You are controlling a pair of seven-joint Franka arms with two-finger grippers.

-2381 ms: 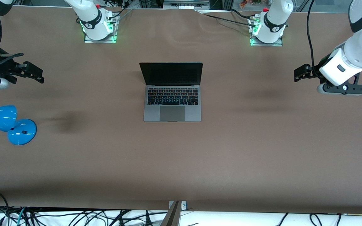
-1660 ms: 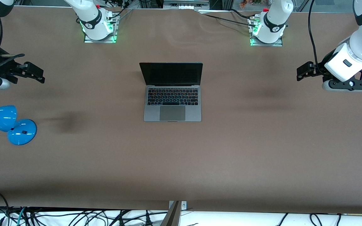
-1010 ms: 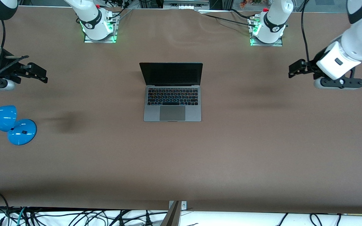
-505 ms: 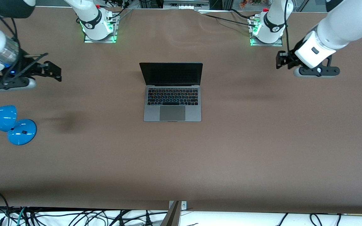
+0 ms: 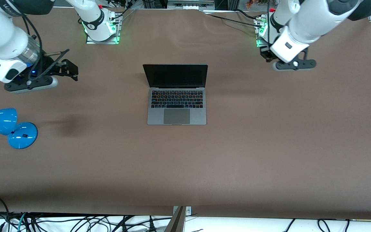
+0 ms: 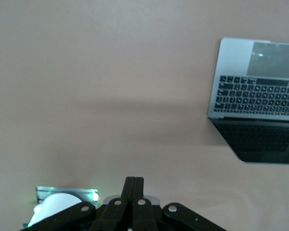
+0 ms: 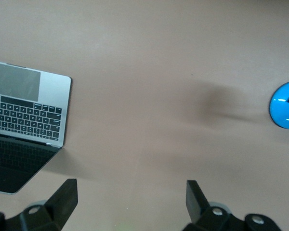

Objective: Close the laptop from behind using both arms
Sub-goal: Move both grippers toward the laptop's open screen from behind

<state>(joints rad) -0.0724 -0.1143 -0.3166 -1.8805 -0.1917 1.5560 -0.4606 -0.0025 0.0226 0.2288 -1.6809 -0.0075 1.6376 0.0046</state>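
The slim space-grey metal laptop lies open on the table, black screen upright, between both pincers and touching neither.

One slim space-grey metal laptop with black keyboard, open on one brown table. One glossy blue desk lamp. Two white jointed robot arms, each ending in one black two-finger gripper.

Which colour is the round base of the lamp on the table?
The lamp base is glossy bright blue, seen best in the front view; the right wrist view also shows it.
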